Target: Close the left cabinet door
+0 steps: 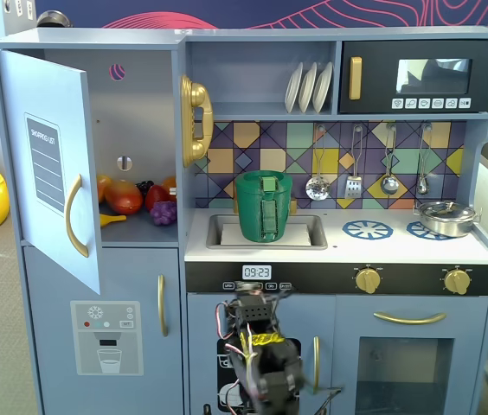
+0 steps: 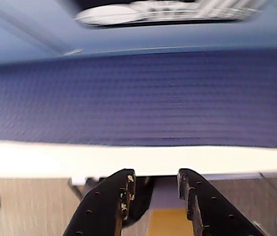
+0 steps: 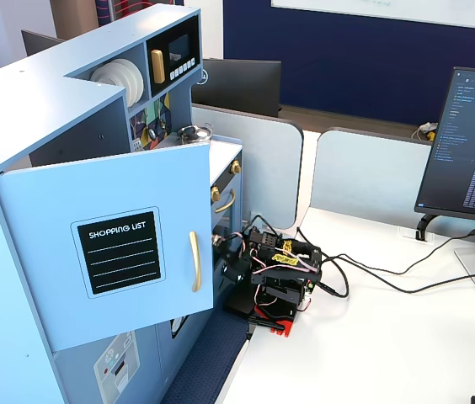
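Note:
The left cabinet door is a tall light-blue panel. It stands swung wide open at the upper left of the toy kitchen, with its curved gold handle facing out. In a fixed view from the side the door shows its black "SHOPPING LIST" label and the handle. My arm sits folded low in front of the dishwasher, right of and below the door and apart from it; it also shows on the white table. In the wrist view my gripper is open and empty, over the table edge.
Toy fruit lies inside the open cabinet. Below is the blue door with the dispenser graphic. A green basket stands in the sink and a gold phone hangs beside the cabinet. A monitor and cables are on the table.

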### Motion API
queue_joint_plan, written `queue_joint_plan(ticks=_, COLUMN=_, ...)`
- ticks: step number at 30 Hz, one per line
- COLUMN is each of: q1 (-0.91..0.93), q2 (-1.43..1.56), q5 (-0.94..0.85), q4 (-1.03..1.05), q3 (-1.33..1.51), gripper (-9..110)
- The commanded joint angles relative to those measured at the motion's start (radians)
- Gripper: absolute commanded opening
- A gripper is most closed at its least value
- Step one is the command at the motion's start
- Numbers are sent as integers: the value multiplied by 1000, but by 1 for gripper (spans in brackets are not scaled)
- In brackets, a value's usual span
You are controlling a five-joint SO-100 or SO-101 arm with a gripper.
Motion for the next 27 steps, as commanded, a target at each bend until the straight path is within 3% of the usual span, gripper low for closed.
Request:
queue_joint_plan(ticks=1, q1=-489, q2=-123, q5=115, q4=-209, q3=-215, gripper=0)
queue_joint_plan(ticks=11, q1=-1235, q2=-224, q5=-405, q4=-741, q3=-301, gripper=0)
queue_joint_plan(ticks=14, q1=-1374, q2=-321, q5=-476, q4=-1062, q3=-268, gripper=0)
queue_joint_plan(ticks=18, q1=-1420, q2=-534, q5=-534, q4=-1273, q3=-379, gripper=0)
queue_joint_plan(ticks=27, q1=-1359, q2=-997, q5=-627, q4=-1350, q3=-824, gripper=0)
